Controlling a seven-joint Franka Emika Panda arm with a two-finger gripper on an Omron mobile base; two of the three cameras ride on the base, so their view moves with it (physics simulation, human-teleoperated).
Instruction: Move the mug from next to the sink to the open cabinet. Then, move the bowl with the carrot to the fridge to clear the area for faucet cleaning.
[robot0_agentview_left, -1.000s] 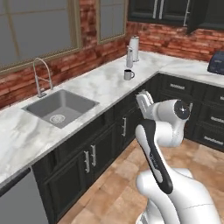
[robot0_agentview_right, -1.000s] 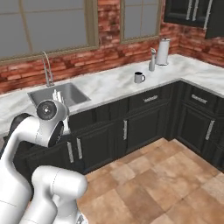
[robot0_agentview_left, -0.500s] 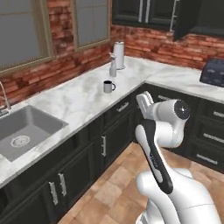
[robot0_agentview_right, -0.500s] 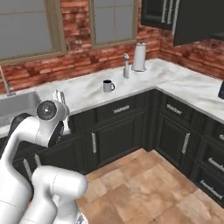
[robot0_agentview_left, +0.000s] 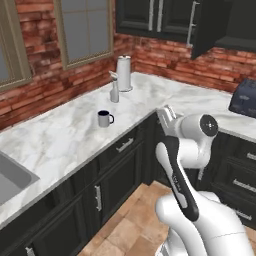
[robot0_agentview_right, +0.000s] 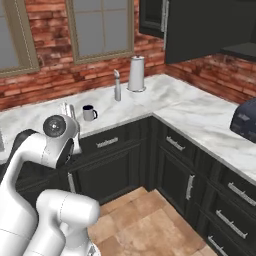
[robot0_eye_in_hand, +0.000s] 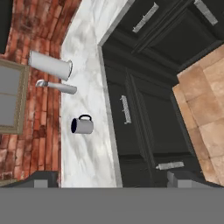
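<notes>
The small light grey mug (robot0_agentview_left: 105, 118) stands upright on the marble counter (robot0_agentview_left: 60, 140), well to the right of the sink (robot0_agentview_left: 11, 175), whose corner shows at the left edge. My gripper (robot0_agentview_left: 167, 115) is open and empty, held up in front of the counter edge, right of the mug and apart from it. From the other side the mug (robot0_agentview_right: 89, 113) sits just beyond the gripper (robot0_agentview_right: 69, 111). In the hand view the mug (robot0_eye_in_hand: 82, 125) lies on its side in the picture, above the gripper (robot0_eye_in_hand: 112, 180). The open cabinet (robot0_agentview_left: 235, 35) hangs at upper right. Bowl, carrot, fridge and faucet are out of view.
A tall pale canister (robot0_agentview_left: 123, 73) and a slim grey bottle (robot0_agentview_left: 114, 91) stand by the brick wall behind the mug. A navy toaster (robot0_agentview_left: 244, 97) sits on the counter's right leg. Dark base cabinets (robot0_agentview_left: 120, 170) line the counter over a tiled floor (robot0_agentview_left: 130, 225).
The base has driven to the right along the counter, so the whole scene slid left. The sink now sits at the picture's edge and the mug looks nearer. The gripper stays open.
</notes>
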